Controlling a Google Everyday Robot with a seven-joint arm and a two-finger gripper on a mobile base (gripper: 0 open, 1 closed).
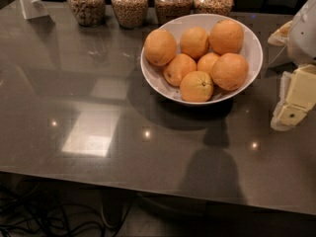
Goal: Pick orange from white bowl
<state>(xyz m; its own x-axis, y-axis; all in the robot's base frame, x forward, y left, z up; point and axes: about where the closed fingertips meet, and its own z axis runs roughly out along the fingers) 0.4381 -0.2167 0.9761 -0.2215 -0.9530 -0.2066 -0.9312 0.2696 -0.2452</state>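
The white bowl (249,43) stands at the back middle-right of the grey table and holds several oranges. The orange (229,71) is large, deep orange and slightly blocky, and lies at the bowl's right side, touching its neighbours. A yellower orange with a star-shaped stem dot (196,86) lies at the front, and a small one with a dark spot (178,69) at the left. My gripper (287,116) hangs at the right edge of the view, cream-coloured, pointing down. It is to the right of the bowl, apart from it, and holds nothing visible.
Several glass jars of grain (130,5) stand in a row behind the bowl along the table's far edge. A white stand (30,1) is at the far left corner. Cables lie on the floor under the table's front edge (148,189).
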